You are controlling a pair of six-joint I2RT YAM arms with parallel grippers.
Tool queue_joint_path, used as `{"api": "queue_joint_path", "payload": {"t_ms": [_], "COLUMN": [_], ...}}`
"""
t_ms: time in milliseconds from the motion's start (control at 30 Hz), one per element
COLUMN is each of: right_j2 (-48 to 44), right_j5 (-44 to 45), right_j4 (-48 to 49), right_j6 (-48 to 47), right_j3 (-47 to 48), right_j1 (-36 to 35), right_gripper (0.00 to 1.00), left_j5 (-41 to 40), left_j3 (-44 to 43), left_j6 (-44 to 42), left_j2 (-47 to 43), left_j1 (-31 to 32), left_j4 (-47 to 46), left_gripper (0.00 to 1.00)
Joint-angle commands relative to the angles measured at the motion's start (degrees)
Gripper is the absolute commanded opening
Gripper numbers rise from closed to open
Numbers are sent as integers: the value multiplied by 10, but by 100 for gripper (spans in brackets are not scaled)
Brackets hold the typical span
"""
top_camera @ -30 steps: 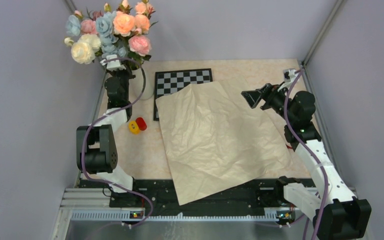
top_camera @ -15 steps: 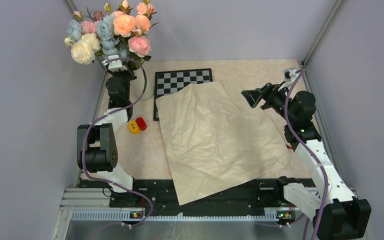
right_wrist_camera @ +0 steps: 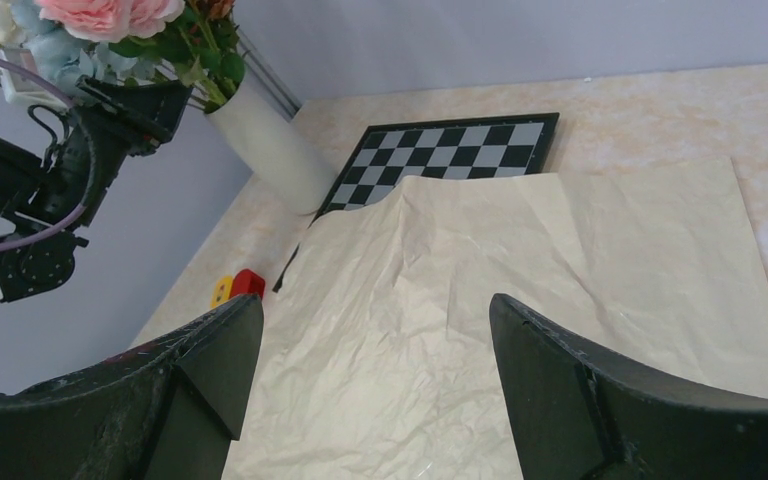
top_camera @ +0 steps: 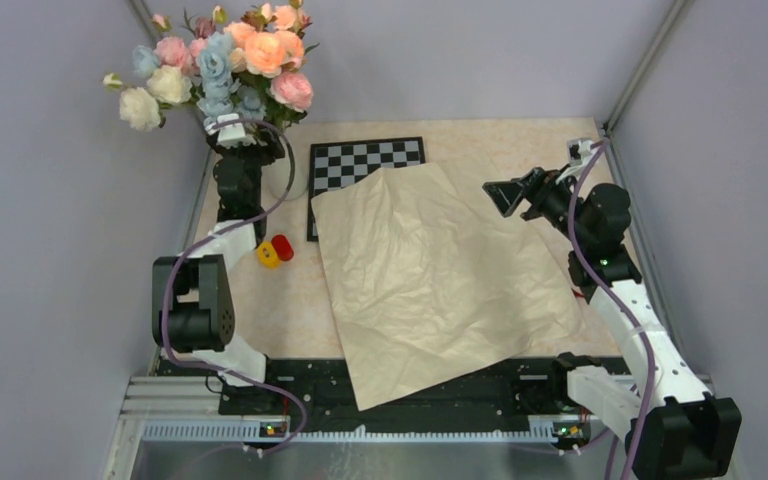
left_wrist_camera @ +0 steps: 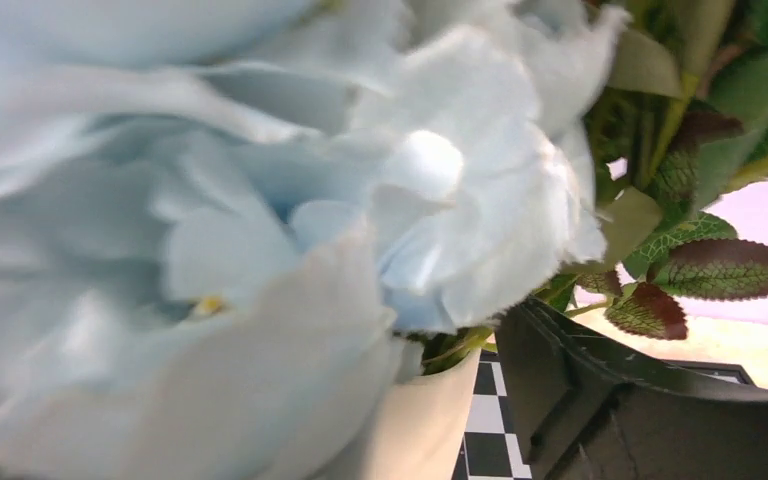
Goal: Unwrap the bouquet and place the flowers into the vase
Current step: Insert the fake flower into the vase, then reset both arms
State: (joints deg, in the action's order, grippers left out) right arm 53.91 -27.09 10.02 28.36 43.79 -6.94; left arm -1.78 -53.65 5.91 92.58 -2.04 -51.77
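Observation:
The flowers (top_camera: 215, 65), pale blue, pink and peach blooms, stand bunched at the back left corner. In the top view my left arm partly hides the vase. The right wrist view shows the white vase (right_wrist_camera: 270, 150) upright with the stems in it. My left gripper (right_wrist_camera: 165, 105) is at the vase's mouth, open. In the left wrist view its black finger (left_wrist_camera: 600, 400) stands apart from the stems and vase rim (left_wrist_camera: 410, 430), behind a blue bloom (left_wrist_camera: 260, 200). The bouquet's paper (top_camera: 430, 270) lies flat and unwrapped. My right gripper (top_camera: 497, 198) hangs open and empty above its far right edge.
A chessboard (top_camera: 360, 160) lies at the back, partly under the paper. A small yellow piece (top_camera: 268, 255) and a red piece (top_camera: 282, 247) sit left of the sheet. Grey walls close in on both sides. The paper's near corner overhangs the arm rail (top_camera: 290, 385).
My left gripper has opened at the vase. The bunch of flowers has shifted and fanned out to the left. The right arm and the paper have not moved.

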Motion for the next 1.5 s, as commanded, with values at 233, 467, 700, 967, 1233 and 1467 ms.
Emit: {"api": "queue_joint_path", "payload": {"t_ms": [233, 467, 700, 967, 1233, 1467], "right_j2": [-12, -22, -27, -10, 9, -32], "right_j5": [-4, 1, 49, 152, 232, 291], "right_j4": [20, 10, -59, -179, -265, -278], "right_j6": [-1, -5, -57, -105, -123, -136], "right_j3": [0, -2, 24, 73, 114, 132], "right_j1": [8, 8, 8, 9, 32, 40], "right_gripper": [86, 86, 86, 89, 92, 93], "left_j5": [-17, -17, -62, -116, -153, -96], "left_j3": [42, 65, 113, 119, 59, -9], "left_j6": [11, 22, 90, 163, 182, 94], "left_j2": [-73, -104, -168, -281, -380, -448], "left_j1": [3, 3, 3, 3, 2, 1], "left_j4": [-15, -7, 28, 214, 505, 685], "left_gripper": [99, 99, 99, 99, 99, 99]}}
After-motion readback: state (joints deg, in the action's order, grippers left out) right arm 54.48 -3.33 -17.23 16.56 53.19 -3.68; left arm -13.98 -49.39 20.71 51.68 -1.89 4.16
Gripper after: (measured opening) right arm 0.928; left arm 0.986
